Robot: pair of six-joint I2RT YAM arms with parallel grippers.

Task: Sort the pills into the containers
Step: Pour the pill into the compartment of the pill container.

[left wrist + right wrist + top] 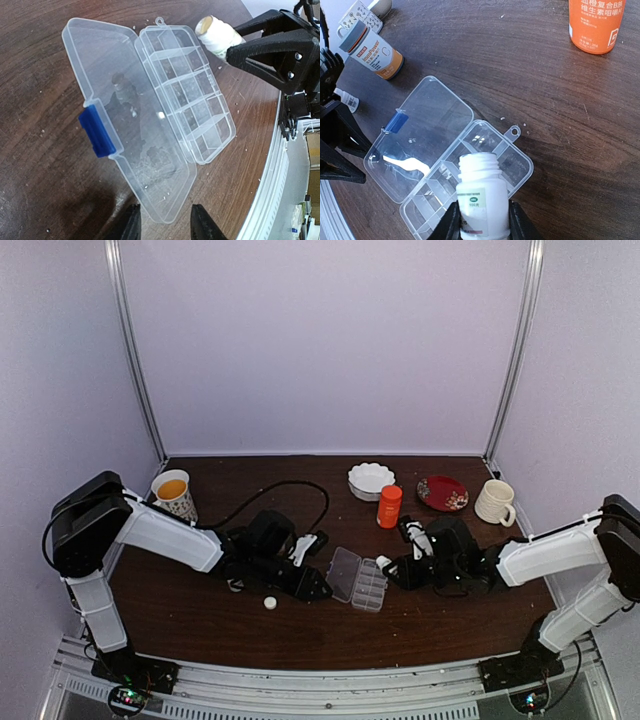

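Right wrist, not left, shows grey-capped bottle (pixel 371 53).

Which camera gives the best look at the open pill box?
The left wrist view: the whole pill box lies open, all its cells and the blue latch clear. The right wrist view has a white bottle covering some cells. The top view shows it small, without detail.

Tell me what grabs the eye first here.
The clear pill box lies open at the middle of the table, lid flat with a blue latch. The right claw holds an uncapped white bottle, mouth toward the box's cells; an orange bottle stands behind.
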